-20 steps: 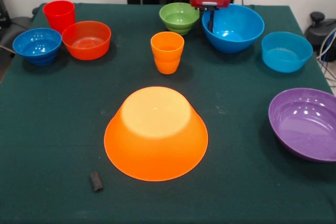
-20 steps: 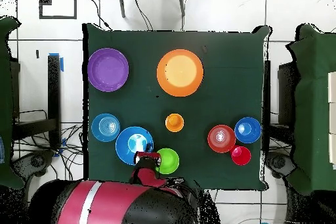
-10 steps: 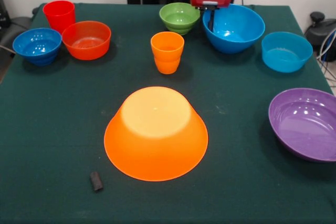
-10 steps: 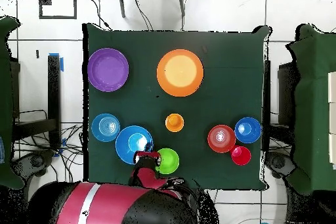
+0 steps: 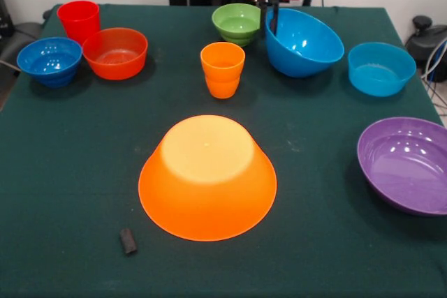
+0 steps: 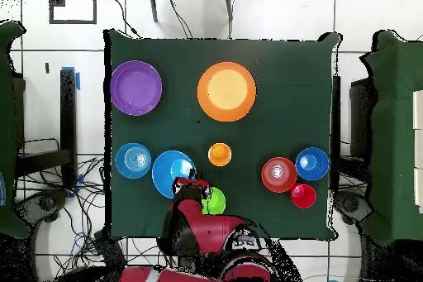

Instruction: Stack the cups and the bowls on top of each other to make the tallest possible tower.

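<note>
My gripper [image 5: 272, 17] is shut on the near-left rim of the big blue bowl [image 5: 305, 43], which hangs tilted, its left side raised off the table. In the overhead view the gripper [image 6: 188, 184] sits at that bowl's [image 6: 169, 173] edge. The green bowl [image 5: 239, 22] stands just left of it. The orange cup [image 5: 223, 69] stands mid-table. The red cup [image 5: 78, 19], orange-red bowl [image 5: 115, 52] and dark-blue bowl [image 5: 49, 61] group at the far left. The light-blue bowl [image 5: 381, 68] and the purple bowl [image 5: 405, 164] are on the right. The yellow-orange bowl [image 5: 207, 176] lies upside down in front.
A small black object [image 5: 128, 240] lies on the green cloth near the front edge, left of the yellow-orange bowl. In the overhead view my arm [image 6: 202, 229] covers part of the green bowl [image 6: 216, 203].
My gripper has risen with the big blue bowl's rim in it. The bowl has tipped up from flat and shifted slightly toward the table's middle. The arm has reached further over the table.
</note>
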Robot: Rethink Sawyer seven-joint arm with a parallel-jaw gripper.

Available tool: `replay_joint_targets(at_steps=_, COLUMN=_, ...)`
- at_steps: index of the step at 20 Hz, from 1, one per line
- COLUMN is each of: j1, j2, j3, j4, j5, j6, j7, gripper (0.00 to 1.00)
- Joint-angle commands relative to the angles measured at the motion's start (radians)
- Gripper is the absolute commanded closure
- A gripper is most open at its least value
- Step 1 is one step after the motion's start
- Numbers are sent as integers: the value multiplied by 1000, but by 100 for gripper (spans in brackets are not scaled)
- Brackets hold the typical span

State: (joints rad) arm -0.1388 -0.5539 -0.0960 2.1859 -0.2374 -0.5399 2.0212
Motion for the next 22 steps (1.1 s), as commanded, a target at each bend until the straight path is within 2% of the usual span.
replay_joint_targets(at_steps=1, j1=-83, j2=-164, j3=185, j4=44, j5=-81, j6=207, j7=139, gripper=100)
replay_joint_targets(at_steps=3, j1=-103, j2=-219, j3=196, j4=72, j5=-99, j6=235, j7=131, gripper=100)
replay_joint_targets(at_steps=8, j1=-138, j2=-340, j3=237, j4=123, j5=-94, j6=344, j7=115, gripper=100)
replay_joint_targets(at_steps=15, j1=-205, j2=-376, j3=311, j4=147, j5=-97, j6=386, j7=115, gripper=100)
replay_joint_targets(at_steps=20, j1=-210, j2=-401, j3=325, j4=158, j5=-85, j6=406, j7=111, gripper=100)
replay_joint_targets(at_steps=22, j1=-226, j2=-435, j3=353, j4=167, j5=-74, j6=440, j7=107, gripper=100)
